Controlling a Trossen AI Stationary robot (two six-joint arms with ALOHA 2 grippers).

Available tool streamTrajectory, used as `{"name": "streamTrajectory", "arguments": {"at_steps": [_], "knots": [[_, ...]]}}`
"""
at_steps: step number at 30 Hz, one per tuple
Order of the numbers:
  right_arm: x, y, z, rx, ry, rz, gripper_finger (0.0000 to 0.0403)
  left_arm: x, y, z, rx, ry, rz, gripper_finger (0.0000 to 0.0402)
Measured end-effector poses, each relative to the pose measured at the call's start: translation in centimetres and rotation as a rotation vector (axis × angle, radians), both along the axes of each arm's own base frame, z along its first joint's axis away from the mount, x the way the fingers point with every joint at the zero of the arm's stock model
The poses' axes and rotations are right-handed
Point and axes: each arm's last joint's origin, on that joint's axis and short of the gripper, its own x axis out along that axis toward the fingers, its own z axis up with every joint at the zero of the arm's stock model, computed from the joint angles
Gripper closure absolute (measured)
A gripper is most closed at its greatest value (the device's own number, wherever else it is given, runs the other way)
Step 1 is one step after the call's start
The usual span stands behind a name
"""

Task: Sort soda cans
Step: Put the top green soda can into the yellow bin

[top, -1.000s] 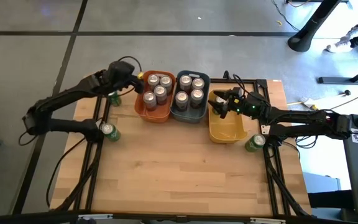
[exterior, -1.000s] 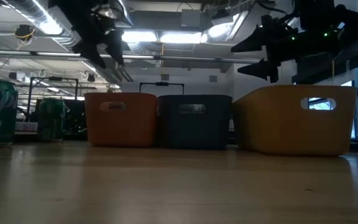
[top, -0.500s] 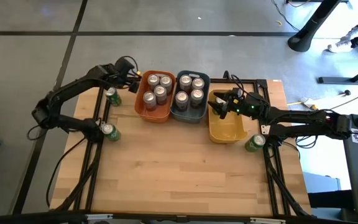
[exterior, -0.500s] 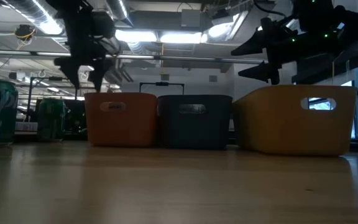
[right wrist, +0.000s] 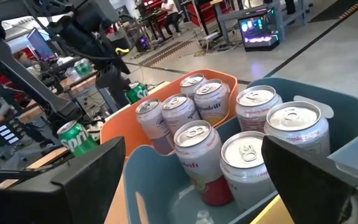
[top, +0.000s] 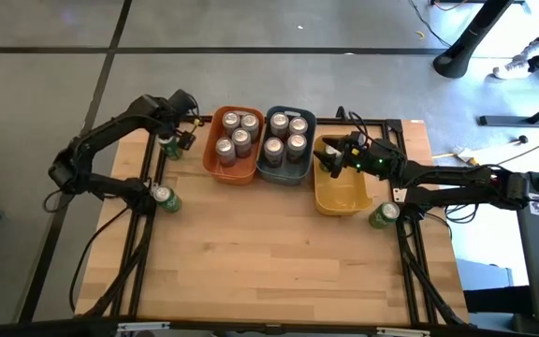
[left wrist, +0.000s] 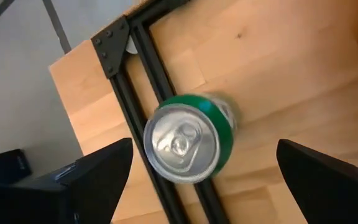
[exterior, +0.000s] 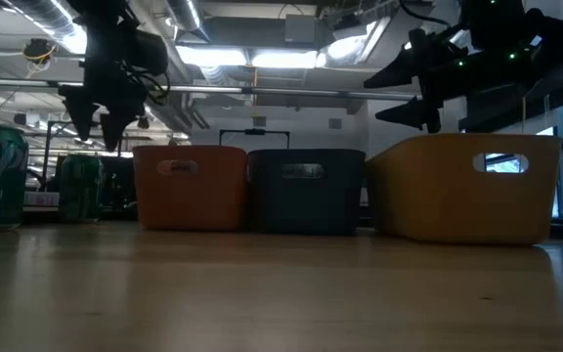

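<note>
A green soda can (left wrist: 182, 144) stands upright at the table's far left corner, also visible in the high view (top: 167, 146). My left gripper (top: 180, 138) hangs open above it, pointing steeply down, a finger on either side of the can's top and clear of it. A second green can (top: 164, 197) stands at the left edge and a third (top: 383, 215) at the right edge. Several cans fill the orange bin (top: 216, 165) and the grey-blue bin (top: 285, 174). My right gripper (top: 327, 161) waits open and level over the yellow bin (top: 342, 200).
The three bins stand side by side along the far edge. Black frame rails (left wrist: 143, 93) run beneath the far-left can and along both table sides. The wooden tabletop (top: 269, 262) lies bare toward the near edge.
My left gripper has swung from beside the orange bin's far left corner toward the table's left edge, come down a little and tipped from a downward slant to pointing steeply down over the far-left green can. It has stayed open.
</note>
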Motion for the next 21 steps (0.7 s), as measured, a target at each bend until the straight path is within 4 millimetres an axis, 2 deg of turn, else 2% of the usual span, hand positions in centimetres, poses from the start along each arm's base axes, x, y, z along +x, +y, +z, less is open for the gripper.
{"name": "streamTrajectory", "arguments": {"at_steps": [9,14,21], "knots": [[0.0,0.0,0.0,0.002,0.0,0.0,0.0027,0.6,0.1,-1.6,-0.056,0.173,-0.018,0.0015],[0.0,0.0,0.0,0.005,-0.001,0.004,0.0027,1.2,0.6,-2.9,-0.017,0.266,0.035,0.0015],[0.0,0.1,0.0,0.01,-0.003,0.034,0.0027,1.8,1.2,-3.9,-0.007,0.288,0.054,0.0015]]}}
